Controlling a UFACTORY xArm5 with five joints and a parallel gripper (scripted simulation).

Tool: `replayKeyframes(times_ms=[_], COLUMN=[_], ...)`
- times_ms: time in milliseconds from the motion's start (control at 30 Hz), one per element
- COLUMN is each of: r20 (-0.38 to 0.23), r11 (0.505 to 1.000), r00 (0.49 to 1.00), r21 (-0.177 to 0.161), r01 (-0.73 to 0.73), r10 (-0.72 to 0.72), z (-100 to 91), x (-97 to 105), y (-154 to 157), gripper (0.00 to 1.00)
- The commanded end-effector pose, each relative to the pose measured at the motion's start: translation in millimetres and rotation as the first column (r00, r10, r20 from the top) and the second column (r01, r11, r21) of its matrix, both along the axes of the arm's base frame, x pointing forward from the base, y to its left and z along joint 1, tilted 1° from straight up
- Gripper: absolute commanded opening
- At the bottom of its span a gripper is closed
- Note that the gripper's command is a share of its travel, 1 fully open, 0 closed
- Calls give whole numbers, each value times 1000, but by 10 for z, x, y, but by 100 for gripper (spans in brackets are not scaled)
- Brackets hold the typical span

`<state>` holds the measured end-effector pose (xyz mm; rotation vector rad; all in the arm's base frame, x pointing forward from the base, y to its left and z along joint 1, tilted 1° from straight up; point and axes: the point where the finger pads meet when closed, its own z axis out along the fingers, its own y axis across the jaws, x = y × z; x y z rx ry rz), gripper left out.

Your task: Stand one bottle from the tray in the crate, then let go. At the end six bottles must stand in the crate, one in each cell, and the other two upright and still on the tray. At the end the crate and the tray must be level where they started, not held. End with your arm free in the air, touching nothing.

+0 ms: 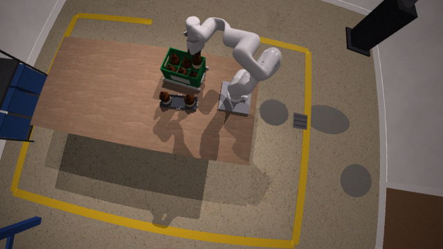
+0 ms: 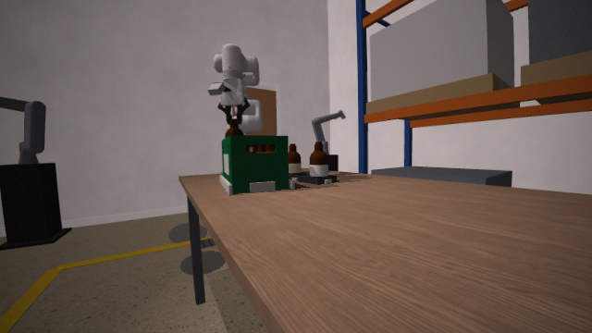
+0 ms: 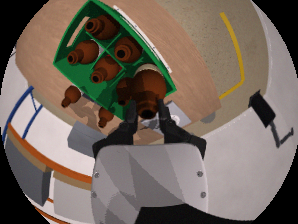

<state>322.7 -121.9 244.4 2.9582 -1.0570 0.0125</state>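
Observation:
The green crate (image 1: 197, 81) (image 2: 259, 168) (image 3: 86, 84) stands level on the table. Several brown bottles stand in its cells, tops below the rim. My gripper (image 1: 194, 53) (image 2: 234, 117) (image 3: 147, 106) is shut on the neck of one more bottle (image 1: 197, 62) (image 2: 234, 131) (image 3: 149, 85) above the crate's back right cell in the top view. This bottle looks upright, its lower part inside the crate, and it sits higher than the others. Its base is hidden. The dark tray (image 1: 178, 102) lies level with two upright bottles, one left (image 1: 165, 97) and one right (image 1: 190, 100).
Pale guide strips (image 1: 180, 84) run along the crate's foot. The arm's base plate (image 1: 235, 110) is right of the crate and tray on the wooden table (image 1: 104, 90) (image 2: 393, 240). In the wrist view a neighbouring bottle (image 3: 124, 90) is close beside the held one.

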Motion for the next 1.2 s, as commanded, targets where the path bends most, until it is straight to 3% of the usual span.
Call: replayKeyframes(times_ms=[0,1167], r20=[4,4], r11=[1000,1000], r00=[1000,1000], r21=[-1,-1], r01=[0,0], r10=[0,0], z=[2,-310], x=[8,11], y=[-4,-10], gripper=[0,0])
